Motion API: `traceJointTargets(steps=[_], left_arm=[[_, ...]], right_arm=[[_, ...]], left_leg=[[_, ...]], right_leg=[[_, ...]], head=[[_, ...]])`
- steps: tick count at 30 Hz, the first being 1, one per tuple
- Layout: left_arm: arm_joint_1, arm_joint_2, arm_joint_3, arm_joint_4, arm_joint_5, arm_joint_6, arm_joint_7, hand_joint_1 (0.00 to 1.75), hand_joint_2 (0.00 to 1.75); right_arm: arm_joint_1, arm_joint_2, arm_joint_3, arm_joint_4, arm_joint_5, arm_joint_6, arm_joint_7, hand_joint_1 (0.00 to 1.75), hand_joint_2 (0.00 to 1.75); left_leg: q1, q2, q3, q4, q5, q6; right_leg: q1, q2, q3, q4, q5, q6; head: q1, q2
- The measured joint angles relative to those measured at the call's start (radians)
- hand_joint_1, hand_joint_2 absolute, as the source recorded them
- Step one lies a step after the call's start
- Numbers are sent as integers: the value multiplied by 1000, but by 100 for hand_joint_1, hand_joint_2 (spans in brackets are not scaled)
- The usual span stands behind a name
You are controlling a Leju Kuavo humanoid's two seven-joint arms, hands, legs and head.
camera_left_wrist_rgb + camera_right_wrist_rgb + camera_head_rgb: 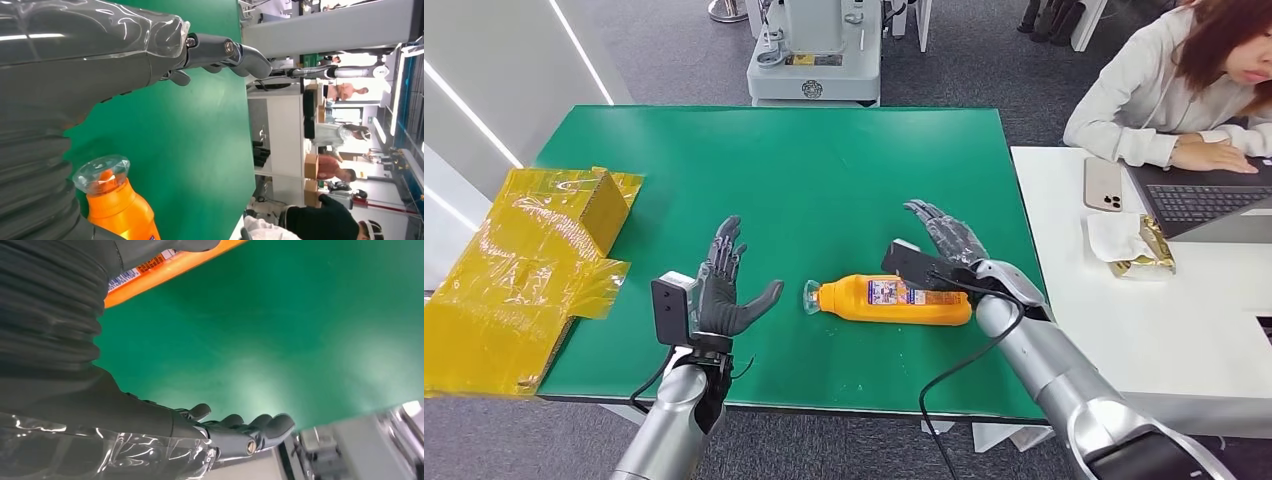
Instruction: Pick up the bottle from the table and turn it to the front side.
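Observation:
An orange bottle (894, 298) with a clear cap lies on its side on the green table (824, 170), cap toward my left hand, a label patch facing up. Its cap and shoulder appear in the left wrist view (117, 205), and an orange strip with a barcode in the right wrist view (165, 267). My left hand (724, 290) is open, fingers spread, palm toward the bottle, a short gap from the cap. My right hand (944, 240) is open just behind the bottle's base end, fingers stretched out above the table, not gripping it.
A yellow cardboard box (524, 270) lies at the table's left edge. A white table (1164, 320) on the right carries a phone (1102, 184), laptop and snack wrapper, with a person (1174, 80) seated there. A grey machine (814, 50) stands beyond the far edge.

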Motion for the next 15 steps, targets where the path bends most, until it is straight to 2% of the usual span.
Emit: traceJointTargets(steps=[5,11,15], left_arm=[[1,2,0,0,-1,-3,12,0,175],[2,12,0,2,0,-2,3,0,175],[3,19,0,11,0,-2,-9,0,175]], right_arm=[[-79,3,64,84,-12,79,3,0,175],[-126,19,84,131,-136,184,-75,0,175],[-152,35,92,157,-175,223,-94,0,175]], left_leg=[[0,0,0,0,0,0],[0,0,0,0,0,0],[0,-1,-1,0,0,0]], right_leg=[[0,0,0,0,0,0],[0,0,0,0,0,0],[0,-1,0,0,0,0]], head=[[0,0],[0,0],[0,0]])
